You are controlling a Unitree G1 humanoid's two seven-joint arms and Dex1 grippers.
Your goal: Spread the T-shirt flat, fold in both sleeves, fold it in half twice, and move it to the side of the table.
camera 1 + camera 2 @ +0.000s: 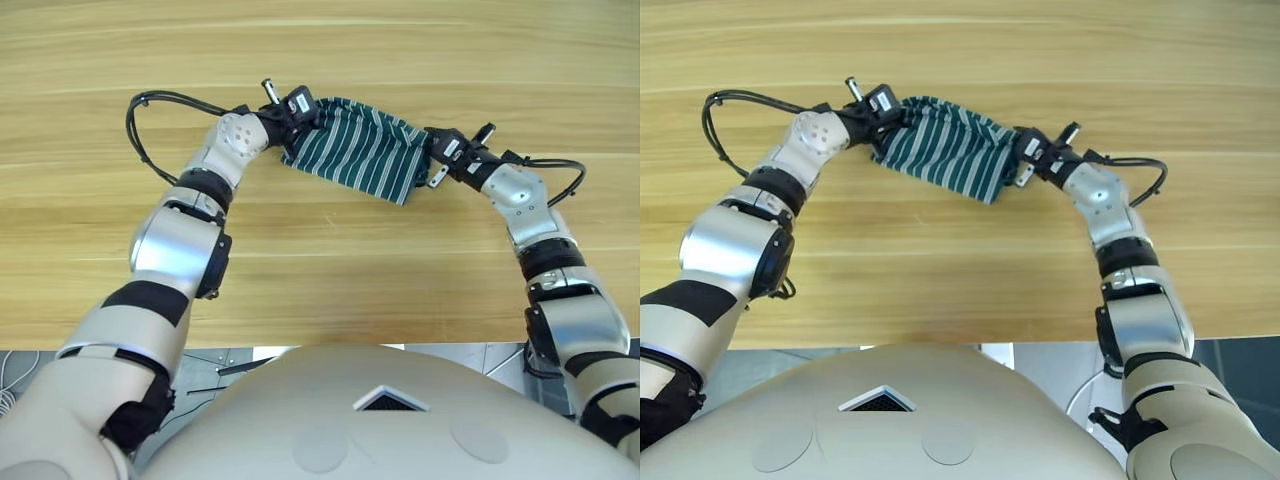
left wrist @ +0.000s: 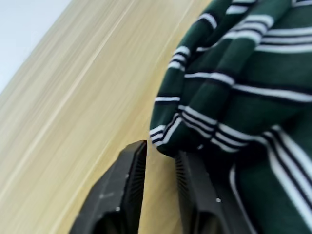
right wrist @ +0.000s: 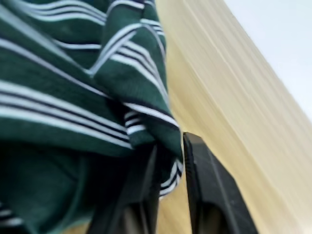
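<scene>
The T-shirt [image 1: 360, 148], dark green with thin white stripes, is bunched into a small folded bundle near the middle of the wooden table [image 1: 320, 270]. My left gripper [image 1: 300, 118] grips its left end, and my right gripper [image 1: 432, 150] grips its right end. In the left wrist view the black fingers [image 2: 126, 180] pinch a striped fold [image 2: 165, 136] of the cloth. In the right wrist view the fingers [image 3: 207, 190] close on another striped edge [image 3: 146, 117]. The bundle lies between the two grippers, on the tabletop.
Light wood table surface lies all around the bundle, far side and near side alike. The table's front edge [image 1: 300, 345] runs close to my body. Black cables [image 1: 135, 125] [image 1: 560, 165] loop out from the left wrist and the right wrist.
</scene>
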